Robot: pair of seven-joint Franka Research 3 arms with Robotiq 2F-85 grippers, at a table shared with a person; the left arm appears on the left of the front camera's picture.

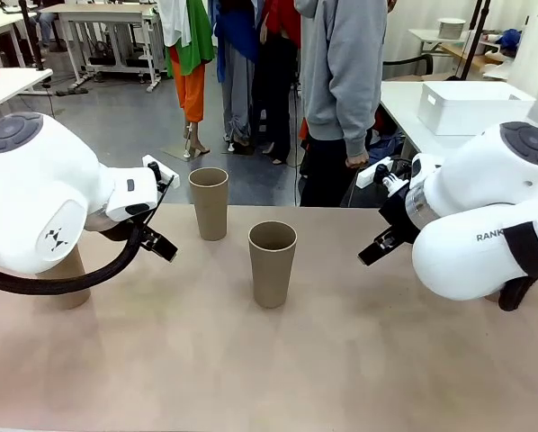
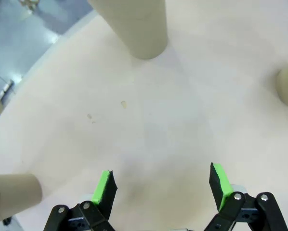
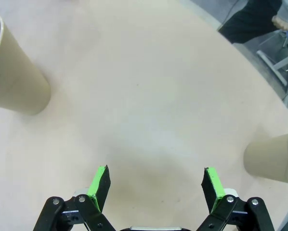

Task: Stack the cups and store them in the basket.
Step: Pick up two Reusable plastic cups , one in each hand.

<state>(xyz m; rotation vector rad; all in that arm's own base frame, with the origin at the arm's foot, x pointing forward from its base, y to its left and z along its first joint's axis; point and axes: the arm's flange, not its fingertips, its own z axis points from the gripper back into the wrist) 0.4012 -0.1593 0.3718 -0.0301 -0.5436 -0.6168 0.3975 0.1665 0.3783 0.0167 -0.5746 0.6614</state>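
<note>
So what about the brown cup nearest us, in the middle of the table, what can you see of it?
That cup is tall and tan-brown, matte like cardboard, plain, with no handle. It narrows from a wide open mouth down to a smaller base. It stands upright, mouth up, near the middle of the pale table, and what shows of its inside looks empty. Only the table touches it; another cup stands apart behind it.
</note>
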